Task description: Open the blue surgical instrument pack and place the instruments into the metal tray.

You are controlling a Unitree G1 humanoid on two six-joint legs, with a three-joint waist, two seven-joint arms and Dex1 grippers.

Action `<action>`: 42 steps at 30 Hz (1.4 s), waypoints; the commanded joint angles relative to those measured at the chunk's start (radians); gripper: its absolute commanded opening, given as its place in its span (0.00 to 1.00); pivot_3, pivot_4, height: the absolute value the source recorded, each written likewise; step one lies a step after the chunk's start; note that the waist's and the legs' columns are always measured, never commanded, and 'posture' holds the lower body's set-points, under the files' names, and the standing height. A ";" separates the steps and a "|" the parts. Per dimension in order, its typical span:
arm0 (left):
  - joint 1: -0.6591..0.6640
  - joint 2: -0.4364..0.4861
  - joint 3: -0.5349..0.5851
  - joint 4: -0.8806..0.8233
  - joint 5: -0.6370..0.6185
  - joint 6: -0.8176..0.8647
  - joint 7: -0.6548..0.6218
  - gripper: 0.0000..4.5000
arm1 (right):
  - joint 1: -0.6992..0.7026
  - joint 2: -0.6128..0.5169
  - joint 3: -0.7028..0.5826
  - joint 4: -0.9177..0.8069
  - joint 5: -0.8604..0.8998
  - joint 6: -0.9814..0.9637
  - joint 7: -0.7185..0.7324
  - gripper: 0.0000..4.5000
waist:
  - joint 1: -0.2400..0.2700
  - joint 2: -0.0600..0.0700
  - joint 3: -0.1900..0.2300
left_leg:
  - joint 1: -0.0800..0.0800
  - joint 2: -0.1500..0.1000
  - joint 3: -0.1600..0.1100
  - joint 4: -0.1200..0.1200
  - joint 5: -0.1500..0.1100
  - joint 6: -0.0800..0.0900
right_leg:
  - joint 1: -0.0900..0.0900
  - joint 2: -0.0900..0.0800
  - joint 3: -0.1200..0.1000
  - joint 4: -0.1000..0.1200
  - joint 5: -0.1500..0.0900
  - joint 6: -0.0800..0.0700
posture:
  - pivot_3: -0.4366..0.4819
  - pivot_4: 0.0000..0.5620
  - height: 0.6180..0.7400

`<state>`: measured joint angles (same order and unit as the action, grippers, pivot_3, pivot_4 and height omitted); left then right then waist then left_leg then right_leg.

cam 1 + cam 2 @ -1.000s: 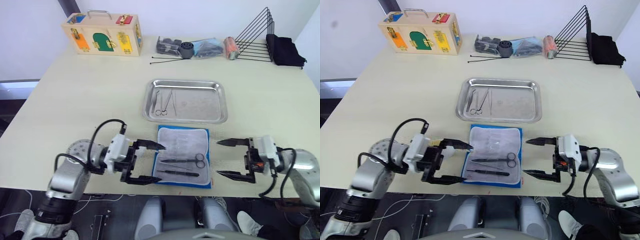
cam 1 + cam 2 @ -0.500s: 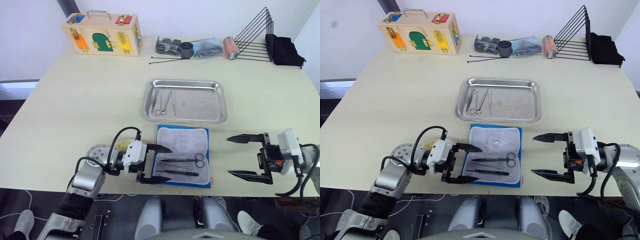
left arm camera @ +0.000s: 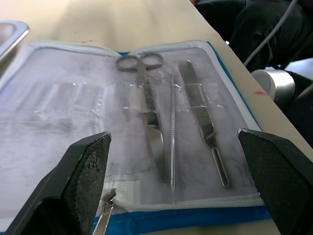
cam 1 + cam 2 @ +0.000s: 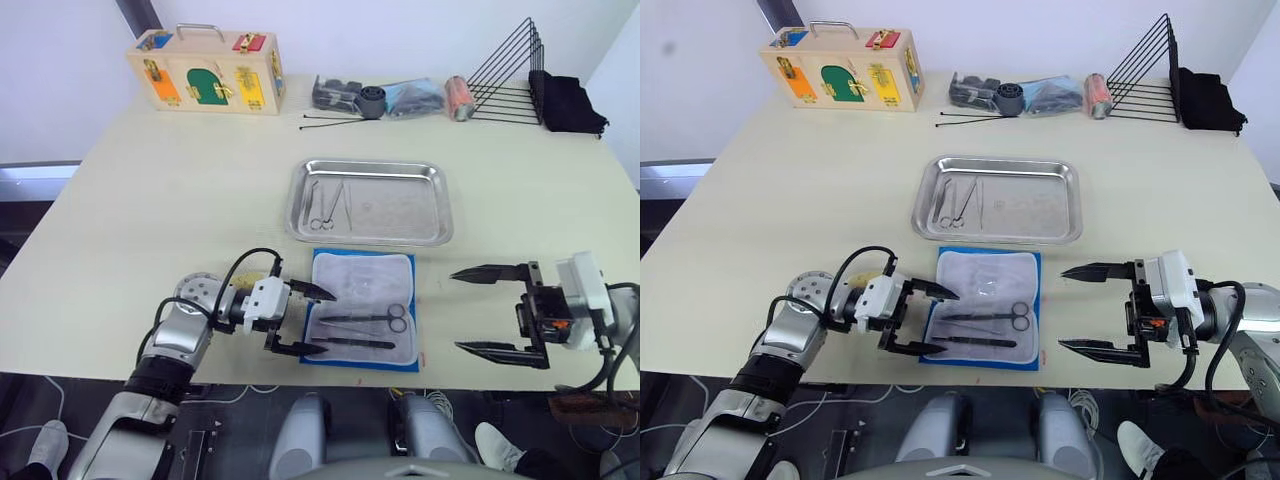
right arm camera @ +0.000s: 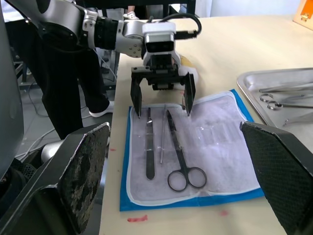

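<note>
Since half a second ago the left gripper (image 4: 307, 320) has come down, and its fingertips reach over the left edge of the pack (image 4: 362, 312); the right gripper (image 4: 488, 310) has risen a little.

Nearest, at the front edge of the table (image 4: 170, 190), the pack lies opened flat, pale lining up with a blue border showing around it. Three instruments remain on its near half: scissors (image 4: 372, 321) with their rings toward the right, a thin probe (image 3: 172, 129) just beside them, and a broader straight tool (image 4: 353, 343) closest to the table edge. The left gripper's jaws are spread apart and hold nothing, one finger near the pack's middle and the other at its near left corner. The right gripper sits to the right of the pack, apart from it, jaws wide and empty.

Just beyond the pack lies the tray (image 4: 432, 205), with a few instruments (image 4: 328, 205) lying in its left part.

Along the far edge stand a wooden latch box (image 4: 205, 70), a cluster of small items (image 4: 385, 97), a black wire rack (image 4: 508, 75) and a dark cloth (image 4: 567, 100).
</note>
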<state>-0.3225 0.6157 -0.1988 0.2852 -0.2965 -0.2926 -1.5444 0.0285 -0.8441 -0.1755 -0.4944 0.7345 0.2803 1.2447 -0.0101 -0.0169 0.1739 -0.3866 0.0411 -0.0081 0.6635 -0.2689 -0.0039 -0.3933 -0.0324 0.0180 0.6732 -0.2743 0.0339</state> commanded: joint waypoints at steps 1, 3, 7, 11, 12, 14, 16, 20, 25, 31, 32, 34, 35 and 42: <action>-0.003 0.007 -0.017 0.028 -0.001 0.004 -0.051 0.98 | -0.011 0.004 -0.013 -0.027 0.020 0.005 -0.007 1.00 | 0.000 0.000 0.000 | 0.000 0.000 0.000 0.001 0.000 0.000 | 0.000 0.000 0.000 0.001 0.000 0.000 | 0.48 0.27 1.00; -0.003 0.012 -0.028 0.034 0.001 0.007 -0.064 0.98 | -0.007 0.005 -0.016 -0.028 0.023 0.009 -0.009 1.00 | 0.000 0.000 0.000 | 0.000 0.000 0.000 0.001 0.000 0.000 | 0.000 0.000 0.000 0.001 0.000 0.000 | 0.48 0.27 1.00; -0.014 0.008 -0.043 0.080 0.028 -0.011 -0.062 0.98 | 0.008 -0.009 -0.038 -0.023 0.025 0.012 0.001 1.00 | 0.000 0.001 0.000 | 0.000 0.000 0.000 0.002 0.000 0.000 | 0.000 0.000 0.000 0.003 0.000 0.000 | 0.48 0.27 1.00; -0.029 0.006 -0.065 0.119 0.049 -0.028 -0.059 0.98 | 0.016 -0.028 -0.063 -0.015 0.027 0.022 0.010 1.00 | 0.001 0.005 -0.003 | 0.000 0.000 0.000 0.003 0.000 0.000 | 0.000 0.000 0.001 0.003 0.000 0.000 | 0.48 0.27 1.00; -0.034 0.005 -0.071 0.132 0.053 -0.039 -0.059 0.98 | 0.019 -0.035 -0.066 -0.013 0.020 0.024 0.012 1.00 | 0.001 0.005 -0.003 | 0.000 0.000 0.000 0.003 0.000 0.000 | 0.000 0.000 0.001 0.003 0.000 0.000 | 0.48 0.27 1.00; -0.039 0.003 -0.077 0.149 0.054 -0.044 -0.058 0.98 | 0.018 -0.041 -0.064 -0.009 0.008 0.023 0.011 1.00 | 0.000 0.007 -0.005 | 0.000 0.000 0.000 0.003 0.000 0.000 | 0.000 0.000 0.001 0.003 0.000 0.000 | 0.48 0.27 1.00; -0.042 0.002 -0.084 0.166 0.059 -0.053 -0.059 0.98 | 0.011 -0.038 -0.050 -0.015 0.002 0.027 -0.001 1.00 | 0.000 0.010 -0.006 | 0.001 0.000 0.001 0.003 0.000 0.000 | 0.001 0.000 0.001 0.003 0.000 0.000 | 0.48 0.27 1.00; -0.046 0.001 -0.092 0.192 0.063 -0.065 -0.050 0.98 | -0.009 -0.015 -0.005 -0.013 -0.033 0.016 -0.025 1.00 | 0.000 0.014 -0.010 | 0.003 0.000 0.001 0.003 0.000 0.000 | 0.002 0.001 0.002 0.003 0.000 0.000 | 0.48 0.27 1.00; -0.041 -0.012 -0.100 0.214 0.064 -0.065 -0.042 0.98 | -0.072 0.058 0.133 0.031 -0.176 -0.027 -0.086 1.00 | -0.001 0.018 -0.016 | 0.004 0.000 0.002 0.003 0.000 0.000 | 0.002 0.002 0.004 0.004 0.000 0.000 | 0.48 0.27 1.00; -0.052 -0.028 -0.105 0.243 0.073 -0.069 -0.033 0.98 | -0.188 0.104 0.313 0.080 -0.372 0.028 -0.199 1.00 | 0.000 0.023 -0.020 | 0.004 0.000 0.003 0.003 0.000 0.000 | 0.002 0.001 0.005 0.004 0.000 0.000 | 0.48 0.27 1.00; -0.053 -0.029 -0.106 0.245 0.074 -0.070 -0.032 0.98 | -0.204 0.111 0.332 0.085 -0.390 0.035 -0.210 1.00 | 0.000 0.024 -0.020 | 0.004 0.000 0.003 0.003 0.000 0.000 | 0.002 0.002 0.005 0.004 -0.001 0.000 | 0.48 0.27 1.00; -0.052 -0.029 -0.108 0.247 0.074 -0.071 -0.033 0.98 | -0.231 0.128 0.368 0.096 -0.428 0.043 -0.231 1.00 | 0.000 0.024 -0.020 | 0.004 0.000 0.003 0.003 0.000 0.000 | 0.002 0.002 0.005 0.004 -0.001 0.000 | 0.48 0.27 1.00; -0.052 -0.030 -0.109 0.247 0.075 -0.068 -0.033 0.98 | -0.249 0.136 0.393 0.110 -0.456 0.043 -0.237 1.00 | 0.001 0.024 -0.021 | 0.004 0.000 0.003 0.003 0.000 0.000 | 0.002 0.002 0.005 0.004 0.000 0.000 | 0.48 0.27 1.00; -0.047 -0.031 -0.114 0.232 0.077 -0.039 -0.023 0.98 | -0.353 0.172 0.525 0.176 -0.597 0.094 -0.268 1.00 | 0.000 0.026 -0.023 | 0.004 0.000 0.003 0.003 0.000 0.000 | 0.002 0.002 0.005 0.004 -0.001 0.000 | 0.48 0.27 1.00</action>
<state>-0.3967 0.5873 -0.2775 0.4598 -0.2862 -0.3549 -1.5617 -0.3061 -0.6770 0.3416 -0.3072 0.1582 0.3622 0.9875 -0.0098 0.0095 0.1514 -0.3826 0.0407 -0.0052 0.6667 -0.2692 -0.0036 -0.3914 -0.0308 0.0225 0.6769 -0.2748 0.0341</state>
